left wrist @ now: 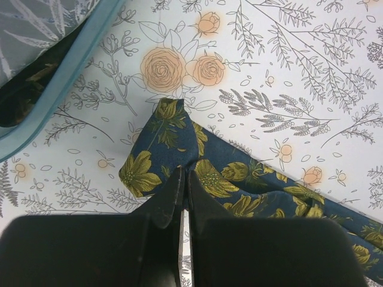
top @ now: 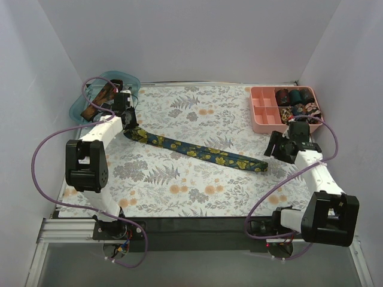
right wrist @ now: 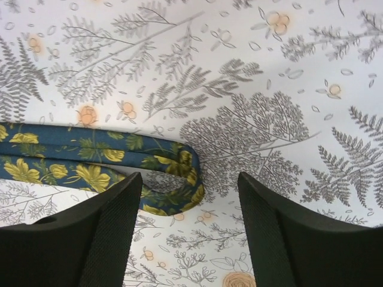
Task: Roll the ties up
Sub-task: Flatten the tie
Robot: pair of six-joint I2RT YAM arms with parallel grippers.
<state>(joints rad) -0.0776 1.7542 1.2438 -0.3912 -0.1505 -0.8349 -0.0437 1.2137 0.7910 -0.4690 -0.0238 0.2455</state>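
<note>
Teal bin (top: 76, 109) crowds left hand (left wrist: 182, 174); pink tray (top: 264, 126) crowds right hand (right wrist: 188, 179).

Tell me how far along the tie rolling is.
Done: several rolled ties sit in the pink tray. In hand: the navy flowered tie lies unrolled across the table, left jaws shut on one end, right jaws open over the other, folded end. Left: rolling this one, then the brown tie waiting in the blue bin.
</note>
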